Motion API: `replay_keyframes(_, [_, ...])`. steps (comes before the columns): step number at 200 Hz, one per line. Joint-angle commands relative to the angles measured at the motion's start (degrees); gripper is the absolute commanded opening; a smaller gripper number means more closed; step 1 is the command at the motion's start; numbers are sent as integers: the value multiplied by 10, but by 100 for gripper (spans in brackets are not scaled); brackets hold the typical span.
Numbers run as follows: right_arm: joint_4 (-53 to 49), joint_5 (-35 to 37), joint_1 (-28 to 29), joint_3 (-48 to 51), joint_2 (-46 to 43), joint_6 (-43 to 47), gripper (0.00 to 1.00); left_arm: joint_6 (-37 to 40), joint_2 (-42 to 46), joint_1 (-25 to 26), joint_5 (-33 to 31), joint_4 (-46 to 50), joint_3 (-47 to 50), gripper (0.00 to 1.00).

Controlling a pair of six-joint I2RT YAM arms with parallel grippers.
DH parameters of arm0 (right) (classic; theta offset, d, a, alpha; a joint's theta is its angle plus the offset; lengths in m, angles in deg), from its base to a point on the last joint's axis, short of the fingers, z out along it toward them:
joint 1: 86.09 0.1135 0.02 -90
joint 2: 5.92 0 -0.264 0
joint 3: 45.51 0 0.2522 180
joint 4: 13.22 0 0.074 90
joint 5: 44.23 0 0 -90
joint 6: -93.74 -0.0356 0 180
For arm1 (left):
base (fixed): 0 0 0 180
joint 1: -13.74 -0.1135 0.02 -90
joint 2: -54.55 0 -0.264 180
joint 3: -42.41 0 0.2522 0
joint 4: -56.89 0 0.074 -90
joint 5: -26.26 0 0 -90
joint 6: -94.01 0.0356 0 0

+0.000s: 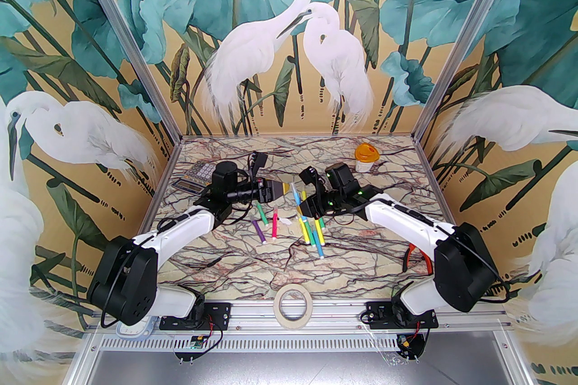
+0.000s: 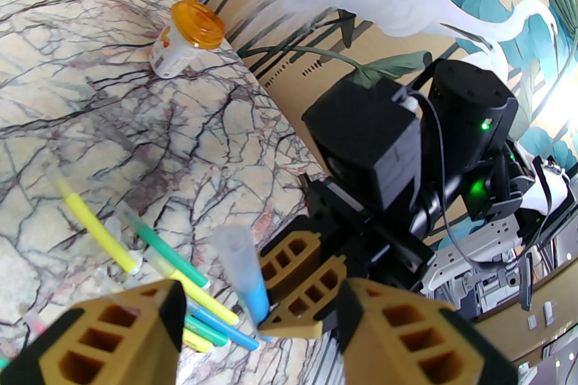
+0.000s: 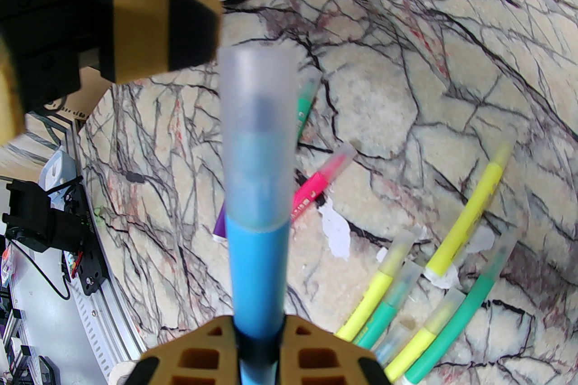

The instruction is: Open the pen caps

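Observation:
My right gripper (image 3: 257, 331) is shut on a blue pen (image 3: 257, 265), which points up and away from it. A clear pen cap (image 3: 256, 134) sits on the pen's free end. In the top view, the right gripper (image 1: 308, 206) holds this blue pen (image 1: 295, 194) above the table. My left gripper (image 1: 283, 189) is open right beside the capped end. In the left wrist view, the left gripper (image 2: 261, 306) has its jaws apart, with the cap (image 2: 236, 254) just beyond them and untouched. Several capped pens (image 1: 311, 234) lie below, along with purple, green and pink ones (image 1: 266, 225).
A calculator (image 1: 198, 178) lies at the back left, with an orange-lidded jar (image 1: 365, 157) at the back right. A tape roll (image 1: 293, 304) rests on the front rail and red-handled pliers (image 1: 417, 257) lie under the right arm. White scraps (image 3: 336, 232) sit among the pens.

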Motion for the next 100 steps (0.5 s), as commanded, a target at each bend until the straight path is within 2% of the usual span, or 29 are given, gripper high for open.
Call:
replay_keyframes(1, [10,-12,7,8,-16,15,0,-2,-14,11,7,13,-17,59])
replay_keyframes(100, [10,-11,12,18,-33,23,0,1,-33,30,-6,37,-40,40])
